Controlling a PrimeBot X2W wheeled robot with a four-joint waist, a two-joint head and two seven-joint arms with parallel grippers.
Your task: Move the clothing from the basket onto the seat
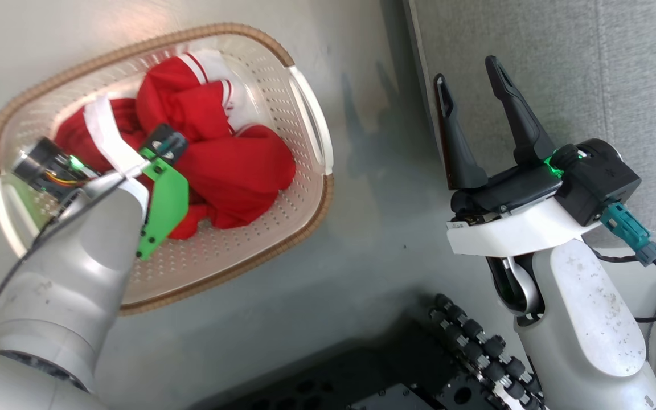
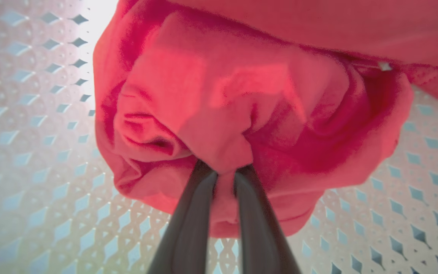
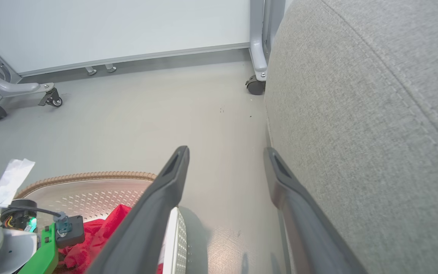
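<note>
Cream perforated basket (image 1: 237,250) with a brown woven rim sits on the left of the head view, on the grey floor (image 1: 368,228). All the red clothing (image 1: 231,165) is bunched up inside it, with white trim and a bit of red-and-white striping poking out at the top of the pile. The left arm reaches down into the basket from the lower left. You can see its pale forearm, a green bracket (image 1: 164,205) and a strip of white tape (image 1: 106,136) over the heap.

The left wrist view has the good bit: the left gripper (image 2: 224,173) has its two dark fingers pressed nearly together, pinching a fold of the red fabric between them. The rest of the cloth bulges out above the tips, and the basket's holey bottom is all around.

Moving right there's a bare strip of floor, then the right gripper (image 1: 466,71) with its fingers spread wide and nothing between them. It hangs just beside the edge of the grey seat (image 1: 561,68), in front of its side. In the right wrist view the seat's fabric and seam take up the right side, and there's a castor (image 3: 256,85) on a metal frame further back.
</note>
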